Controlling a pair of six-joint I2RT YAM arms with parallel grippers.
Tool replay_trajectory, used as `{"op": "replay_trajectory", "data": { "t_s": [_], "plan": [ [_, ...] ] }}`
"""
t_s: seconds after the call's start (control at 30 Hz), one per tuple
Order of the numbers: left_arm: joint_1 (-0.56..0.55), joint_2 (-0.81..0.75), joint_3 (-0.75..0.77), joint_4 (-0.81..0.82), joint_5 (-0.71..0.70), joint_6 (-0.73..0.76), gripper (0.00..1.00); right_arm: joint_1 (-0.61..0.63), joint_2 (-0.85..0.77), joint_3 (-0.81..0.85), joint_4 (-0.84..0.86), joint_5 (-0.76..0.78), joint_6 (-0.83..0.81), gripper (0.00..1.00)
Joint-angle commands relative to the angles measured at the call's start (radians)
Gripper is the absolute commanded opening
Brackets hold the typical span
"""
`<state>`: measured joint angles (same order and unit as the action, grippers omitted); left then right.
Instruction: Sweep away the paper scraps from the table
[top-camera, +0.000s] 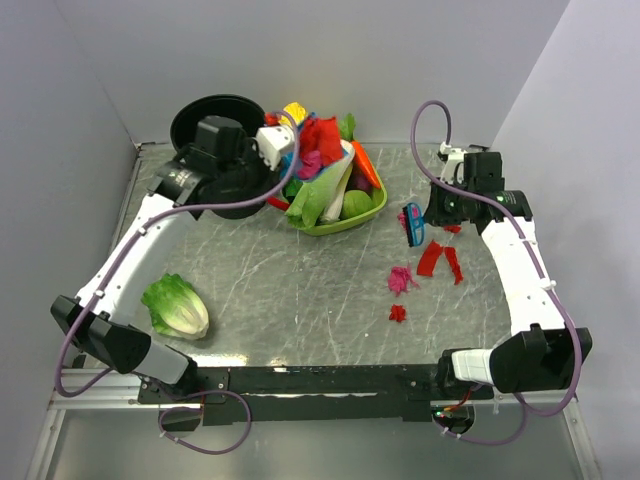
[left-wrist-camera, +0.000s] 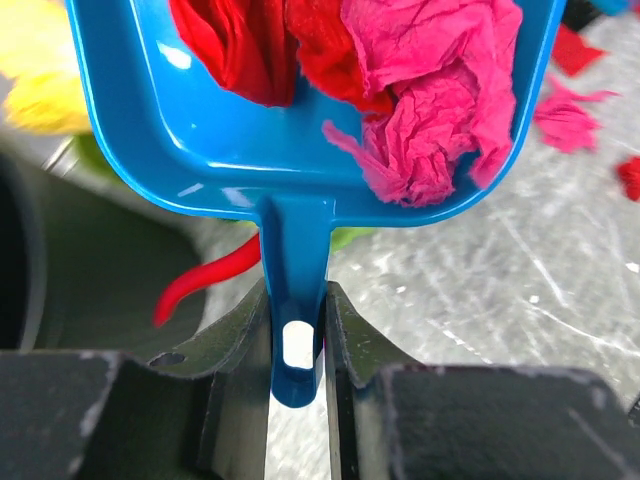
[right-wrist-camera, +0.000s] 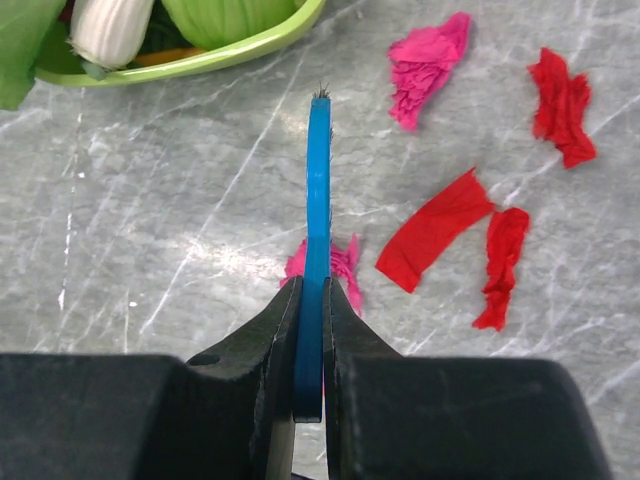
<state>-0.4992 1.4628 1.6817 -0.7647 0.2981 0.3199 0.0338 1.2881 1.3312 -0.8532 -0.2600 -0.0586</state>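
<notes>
Seen from above, the blue dustpan (left-wrist-camera: 290, 180) is hard to pick out against the heap in the green bowl (top-camera: 366, 212). Only the left wrist view shows it plainly, its far rim cut off by the frame, with red and magenta paper scraps (left-wrist-camera: 430, 100) inside. The left gripper (left-wrist-camera: 297, 320) is clamped on its handle, at the bowl's far left side. The brush (right-wrist-camera: 318, 200) shows plainly from above, blue with dark bristles, pinched in the right gripper (right-wrist-camera: 310, 310), just right of the bowl. One pink scrap (right-wrist-camera: 347, 268) is half hidden behind it. The remaining scraps lie loose on the worktop (right-wrist-camera: 150, 220), right of the bowl and nearer the arm bases, beyond the right gripper's tips, none touching it.
</notes>
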Motion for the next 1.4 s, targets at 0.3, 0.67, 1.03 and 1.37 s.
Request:
{"op": "replay_trajectory", "data": {
  "t_s": [0.3, 0.67, 1.03, 1.37],
  "plan": [
    [0.232, 0.039, 0.226, -0.099, -0.112, -0.044, 0.01, -0.011, -0.042, -0.053, 0.026, -0.077, 0.045, 0.00],
    [0.496, 0.093, 0.326, -0.114, -0.244, 0.175, 0.01, -0.012, -0.052, -0.079, 0.028, -0.120, 0.054, 0.00],
    [0.574, 0.289, 0.538, -0.145, -0.447, 0.729, 0.01, -0.015, -0.081, -0.125, 0.036, -0.131, 0.057, 0.00],
    [0.505, 0.254, 0.311, 0.315, -0.596, 1.306, 0.01, -0.025, -0.102, -0.136, 0.036, -0.128, 0.057, 0.00]
  ]
}}
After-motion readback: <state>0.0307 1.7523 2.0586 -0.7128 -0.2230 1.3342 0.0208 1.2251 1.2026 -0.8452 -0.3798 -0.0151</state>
